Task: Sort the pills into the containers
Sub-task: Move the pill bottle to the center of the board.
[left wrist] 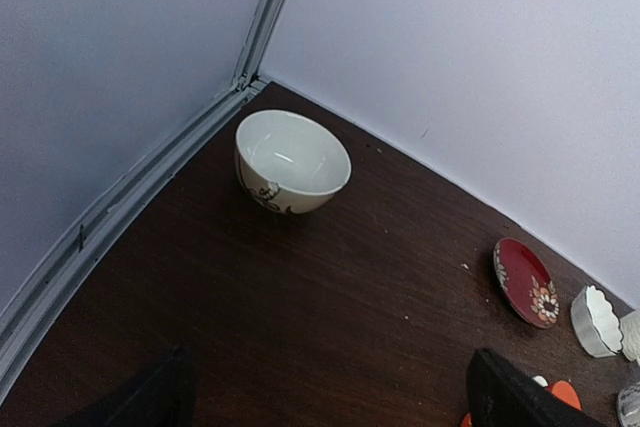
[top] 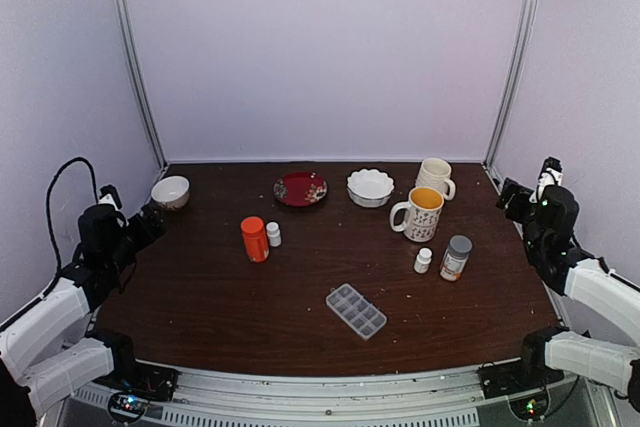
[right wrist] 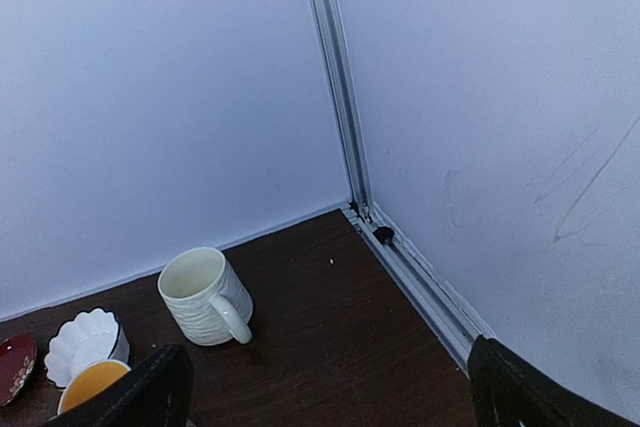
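Pre-grasp. Left end effector (top: pixel 152 219) and right end effector (top: pixel 512 199) wide open, empty, out at the sides. Pill box (top: pixel 356 311) front-centre on tabletop (top: pixel 220 297); pills too small to confirm. Next: locate one, pinch.

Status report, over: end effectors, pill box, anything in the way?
Left end effector open, empty. Right end effector open, empty. Pill box front-centre, untouched; pills not discernible. Orange bottle, grey-capped bottle to its right, apart.
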Robot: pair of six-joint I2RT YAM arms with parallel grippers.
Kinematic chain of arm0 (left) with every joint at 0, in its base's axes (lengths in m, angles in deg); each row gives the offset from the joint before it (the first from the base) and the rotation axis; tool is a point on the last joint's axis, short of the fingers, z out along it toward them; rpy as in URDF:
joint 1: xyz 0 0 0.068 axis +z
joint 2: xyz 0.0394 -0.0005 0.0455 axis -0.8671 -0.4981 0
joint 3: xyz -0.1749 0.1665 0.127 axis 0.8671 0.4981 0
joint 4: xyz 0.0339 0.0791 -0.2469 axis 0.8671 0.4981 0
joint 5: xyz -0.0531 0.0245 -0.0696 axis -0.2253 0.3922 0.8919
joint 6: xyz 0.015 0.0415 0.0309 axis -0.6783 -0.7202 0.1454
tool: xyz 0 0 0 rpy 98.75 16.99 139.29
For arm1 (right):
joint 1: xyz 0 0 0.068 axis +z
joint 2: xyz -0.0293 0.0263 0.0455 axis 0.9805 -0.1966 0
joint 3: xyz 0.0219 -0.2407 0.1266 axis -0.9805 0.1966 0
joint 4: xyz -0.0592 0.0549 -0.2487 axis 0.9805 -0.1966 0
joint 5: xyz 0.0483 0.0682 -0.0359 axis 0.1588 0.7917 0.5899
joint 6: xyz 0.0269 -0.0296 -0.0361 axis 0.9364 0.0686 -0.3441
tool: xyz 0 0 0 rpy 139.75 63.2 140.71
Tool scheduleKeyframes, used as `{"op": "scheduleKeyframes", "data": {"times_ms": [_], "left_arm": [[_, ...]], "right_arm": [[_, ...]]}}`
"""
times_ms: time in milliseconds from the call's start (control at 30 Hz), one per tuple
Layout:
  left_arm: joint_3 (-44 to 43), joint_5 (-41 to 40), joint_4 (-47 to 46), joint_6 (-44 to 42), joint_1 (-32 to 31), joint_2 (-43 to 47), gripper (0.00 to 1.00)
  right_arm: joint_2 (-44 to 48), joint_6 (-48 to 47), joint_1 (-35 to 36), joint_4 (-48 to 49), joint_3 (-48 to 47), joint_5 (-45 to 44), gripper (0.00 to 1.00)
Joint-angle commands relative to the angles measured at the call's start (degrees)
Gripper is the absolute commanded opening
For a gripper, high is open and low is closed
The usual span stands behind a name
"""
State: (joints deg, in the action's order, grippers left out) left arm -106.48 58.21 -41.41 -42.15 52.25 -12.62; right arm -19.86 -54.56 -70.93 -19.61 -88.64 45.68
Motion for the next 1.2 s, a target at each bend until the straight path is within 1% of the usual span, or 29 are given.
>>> {"op": "scheduleKeyframes", "data": {"times_ms": [0, 100, 133, 200, 267, 367, 533, 667, 833, 933, 1067, 1167], "left_arm": [[-0.52, 3.68, -1.5, -0.15, 0.06, 0.92, 0.97], [-0.4, 10.38, -2.14, -5.02, 0.06, 1.7, 0.98], [-0.07, 12.02, -2.41, -5.73, 0.06, 1.78, 0.97], [-0.09, 15.09, -2.53, -5.93, 0.06, 1.27, 0.98], [-1.25, 18.14, -2.08, -6.73, 0.06, -0.27, 0.98], [-4.61, 22.67, -0.71, -7.21, -0.79, -3.33, 0.97], [-11.06, 21.81, 3.46, -9.29, -4.86, -6.82, 0.98], [-14.28, 21.88, 7.18, -11.66, -7.95, -8.25, 0.98], [-17.02, 19.01, 11.96, -14.93, -14.06, -11.08, 0.97], [-16.31, 17.37, 12.9, -15.89, -17.26, -12.01, 0.98], [-13.64, 17.98, 11.73, -15.11, -18.68, -13.0, 0.97], [-12.05, 18.98, 10.8, -14.51, -19.96, -14.69, 0.97]], "right_arm": [[0.32, 3.96, -0.08, -4.68, -1.76, 1.91, 1.0], [0.42, 8.26, -0.08, -9.99, -4.35, 3.16, 1.0], [0.06, 8.37, 0.07, -12.38, -5.7, 5.06, 1.0], [-0.55, 9.1, 0.77, -16.58, -7.9, 5.76, 1.0], [-0.51, 8.33, 2.34, -19.74, -9.25, 6.81, 1.0], [-0.14, 5.48, 6.91, -23.13, -11.48, 8.81, 1.0], [-2.38, 1.18, 16.27, -30.79, -17.62, 8.55, 1.0], [-5.99, -1.09, 23.08, -34.68, -21.35, 13.37, 1.0], [-11.74, 2.76, 31.09, -37.74, -24.49, 18.23, 1.0], [-14.99, 4.22, 37.99, -37.74, -25.11, 16.6, 1.0], [-21.12, 4.99, 45.79, -39.16, -26.76, 13.48, 1.0], [-25.13, 6.04, 50.69, -39.39, -27.16, 13.62, 1.0]]}}
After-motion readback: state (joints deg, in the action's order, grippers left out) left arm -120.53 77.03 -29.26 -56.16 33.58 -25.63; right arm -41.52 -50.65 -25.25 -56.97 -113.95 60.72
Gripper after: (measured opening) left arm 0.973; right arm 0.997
